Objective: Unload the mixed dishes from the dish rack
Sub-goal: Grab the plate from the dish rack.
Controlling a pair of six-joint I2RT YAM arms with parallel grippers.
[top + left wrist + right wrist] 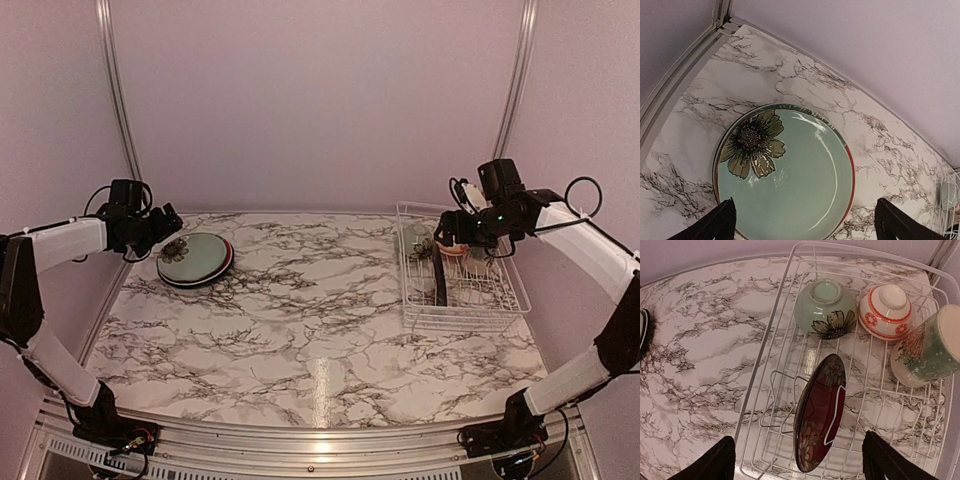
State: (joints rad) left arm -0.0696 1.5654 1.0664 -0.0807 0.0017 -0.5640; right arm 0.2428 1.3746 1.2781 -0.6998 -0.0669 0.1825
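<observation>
A pale green plate with a flower (790,175) lies on top of a plate stack (195,259) at the table's far left; a red rim (851,165) shows under it. My left gripper (805,227) hovers open and empty over this stack, and in the top view (160,226) it sits at the stack's left edge. The white wire dish rack (765,347) stands at the right (465,322). It holds an upright dark red patterned plate (820,412), an upturned pale green flower bowl (825,310), an orange-red-and-white bowl (886,311) and a green flowered mug with a cream base (927,347) on its side. My right gripper (800,465) is open above the red plate.
Wire dividers (782,405) stand empty left of the red plate. A metal rail (675,80) borders the table behind the plate stack. Marble tabletop (320,320) lies between the stack and the rack. The stack's dark edge (642,330) shows at the left of the right wrist view.
</observation>
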